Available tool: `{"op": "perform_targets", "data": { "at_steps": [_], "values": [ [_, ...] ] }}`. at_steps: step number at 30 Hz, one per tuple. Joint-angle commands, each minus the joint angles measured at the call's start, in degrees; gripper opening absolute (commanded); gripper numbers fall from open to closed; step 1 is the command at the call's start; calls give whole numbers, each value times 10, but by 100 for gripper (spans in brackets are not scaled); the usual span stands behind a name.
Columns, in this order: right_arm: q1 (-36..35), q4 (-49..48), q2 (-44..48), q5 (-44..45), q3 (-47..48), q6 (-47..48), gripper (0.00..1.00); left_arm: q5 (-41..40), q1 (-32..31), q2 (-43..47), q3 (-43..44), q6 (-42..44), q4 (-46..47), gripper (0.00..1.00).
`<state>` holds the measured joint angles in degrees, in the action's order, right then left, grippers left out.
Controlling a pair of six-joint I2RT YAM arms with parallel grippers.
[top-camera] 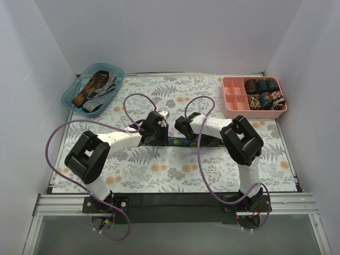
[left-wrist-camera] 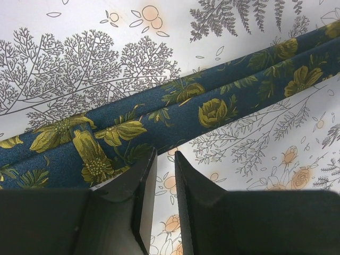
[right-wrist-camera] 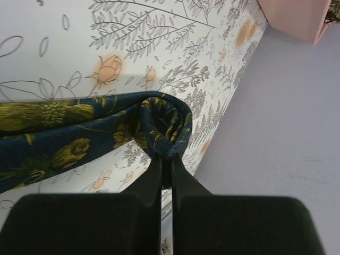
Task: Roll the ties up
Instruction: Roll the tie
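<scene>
Nearest the lens: right claw [right-wrist-camera: 166, 166], clamped shut on the folded end of the navy tie [right-wrist-camera: 79, 133] with yellow flowers. Cloth caught only at the very fingertips, a small loop just above them. Left claw [left-wrist-camera: 163, 159] down at the tie's near edge, jaws a narrow slit apart, gripping nothing, only mat [left-wrist-camera: 79, 64] visible through the gap. Tie flat on the mat, two lengths side by side, left of the pink box [top-camera: 228, 103] and nearer the arm bases. Rolled ties [top-camera: 264, 93] already in that box's right-hand cells. Loose ties [top-camera: 95, 90] in the teal basket [top-camera: 71, 98], far left of the box. Reads as the very start of the roll. Risks: shallow pinch, so the cloth could slip out on the first twist and lose the loop. Two lengths free to slide apart, giving a crooked, coned coil. Nothing pinning the strip, so the whole tie may drag across the mat instead of winding. Better to pin with the left claw before turning.
</scene>
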<state>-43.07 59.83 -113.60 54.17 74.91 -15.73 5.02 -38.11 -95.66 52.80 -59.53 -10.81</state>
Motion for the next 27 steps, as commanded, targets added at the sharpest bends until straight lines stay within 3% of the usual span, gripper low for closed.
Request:
{"op": "perform_targets", "data": {
  "at_steps": [1, 14, 27],
  "values": [
    [-10, 12, -14, -6, 23, -35, 1, 6, -1, 15, -11, -9, 11, 20],
    [-13, -31, -43, -96, 47, -8, 1, 10, -1, 17, -17, -11, 12, 20],
    [15, -166, -3, -238, -10, 48, 3, 13, -1, 19, -23, -14, 12, 19]
  ]
}}
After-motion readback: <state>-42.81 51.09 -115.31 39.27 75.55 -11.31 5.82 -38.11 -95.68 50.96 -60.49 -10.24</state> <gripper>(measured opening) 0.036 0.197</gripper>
